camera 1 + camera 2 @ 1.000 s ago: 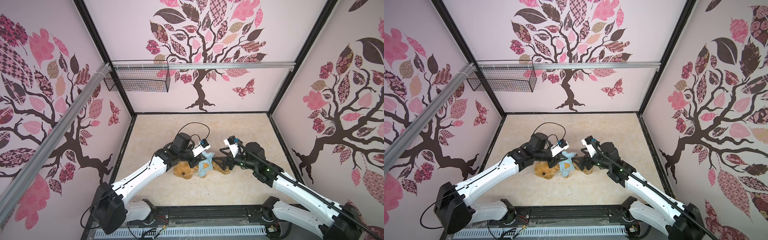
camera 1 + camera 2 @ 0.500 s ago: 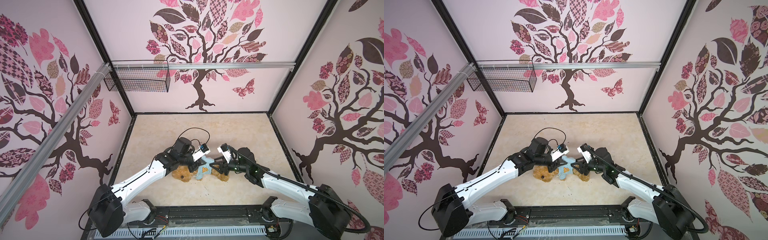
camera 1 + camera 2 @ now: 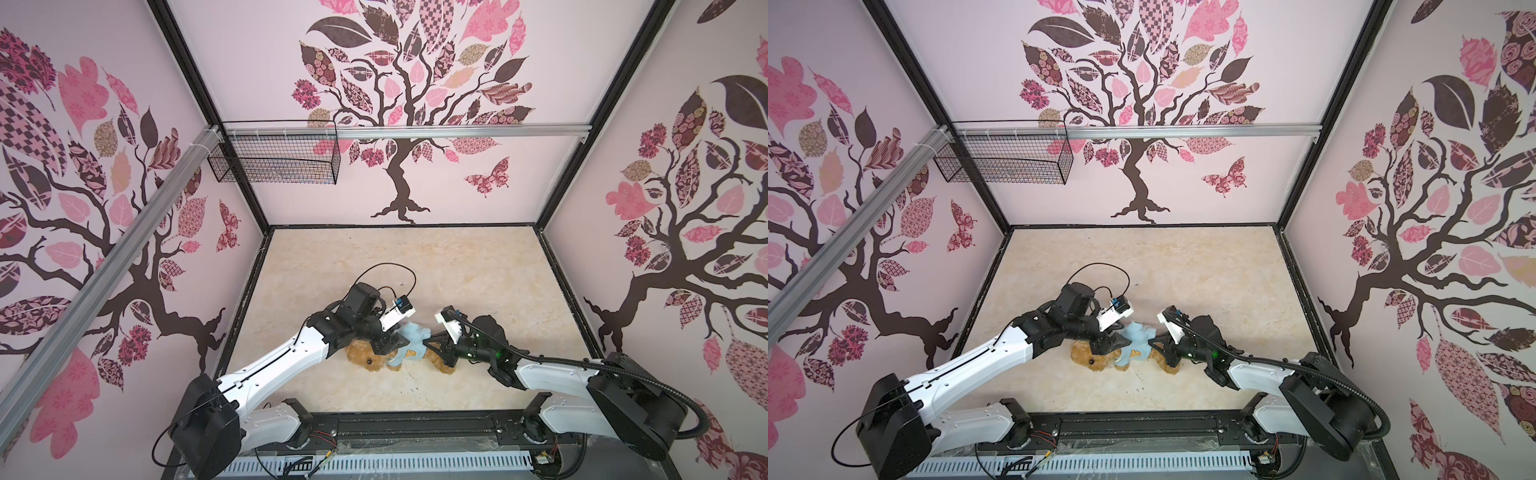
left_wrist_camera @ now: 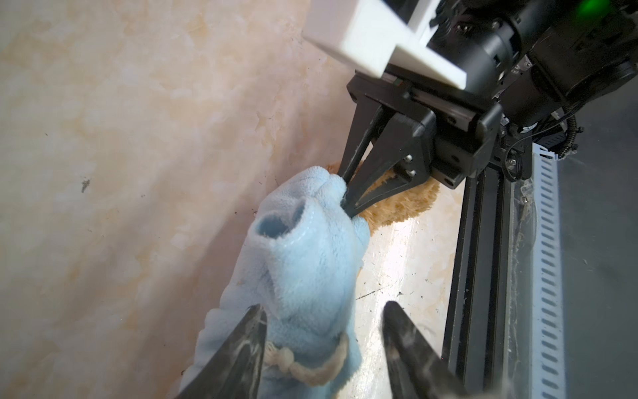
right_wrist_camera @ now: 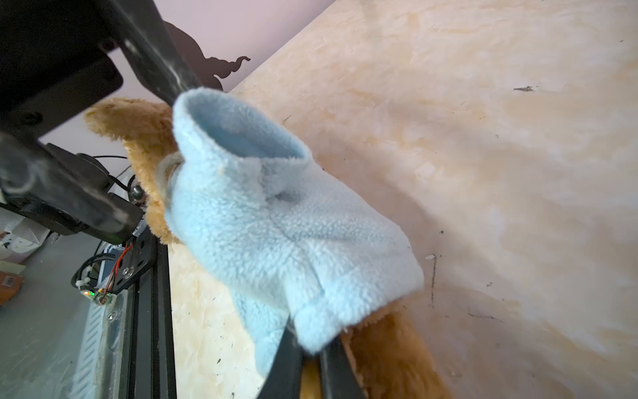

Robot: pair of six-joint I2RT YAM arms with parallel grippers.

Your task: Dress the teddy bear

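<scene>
The teddy bear lies near the table's front edge, head to the left and legs to the right. A light-blue shirt covers its torso, with one empty sleeve sticking up. My left gripper stands open over the shirt's neck end, one finger against the fleece and its cord. My right gripper is shut on the shirt's hem beside the bear's leg. The bear's face is mostly in view beside my left gripper.
A black wire basket hangs from the aluminium rail on the back wall at the left. Patterned walls close in three sides. A black frame bar runs along the front edge, close to the bear.
My left gripper has opened and let go of the shirt. My right gripper has moved down and shut on the hem. The bear has settled lower on the table.
</scene>
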